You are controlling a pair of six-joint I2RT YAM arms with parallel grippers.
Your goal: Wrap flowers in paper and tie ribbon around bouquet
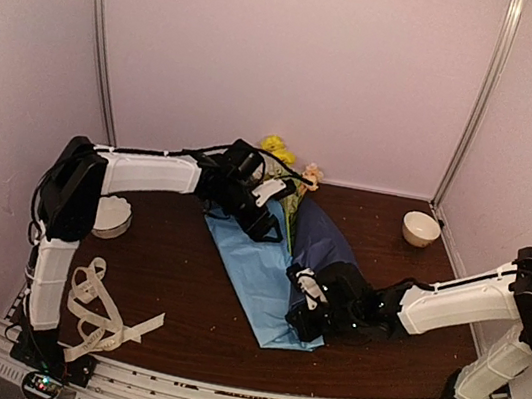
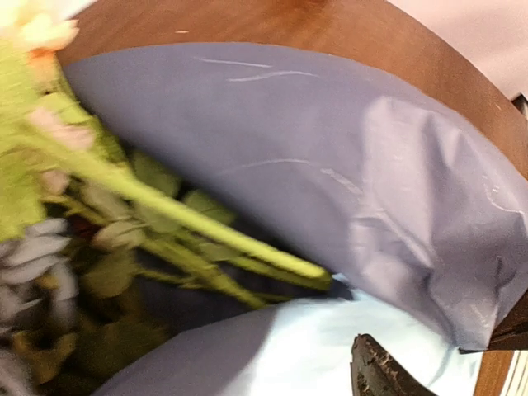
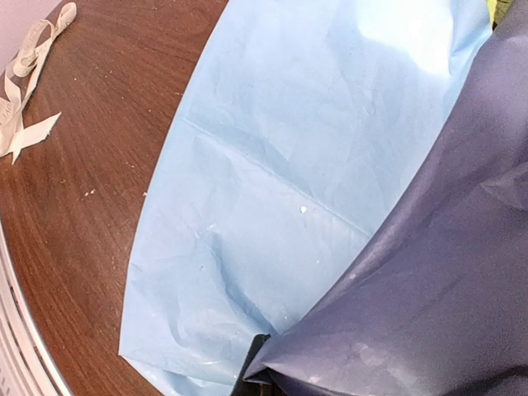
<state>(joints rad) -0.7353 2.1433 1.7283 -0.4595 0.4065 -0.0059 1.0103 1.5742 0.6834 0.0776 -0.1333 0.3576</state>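
Top: noted creased paper [image 1: 252, 273] lying flat on dark wood table [image 1: 173, 276], light-blue face up, navy flap arched beside stems of flowers [image 1: 276, 148]. Found limp cream ribbon [image 1: 97, 309] looped near-left, and left gripper [image 1: 260, 221] spread beside stems.
Left wrist: saw thin green stems on smooth navy.
Right wrist: logged right gripper [image 3: 250, 371] pinching navy flap's edge.

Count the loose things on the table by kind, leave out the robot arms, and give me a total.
Bowls: 2, the white bowl and the cream bowl
Sheets of paper: 1
Bunches of flowers: 1
Lengths of ribbon: 1
Total: 5
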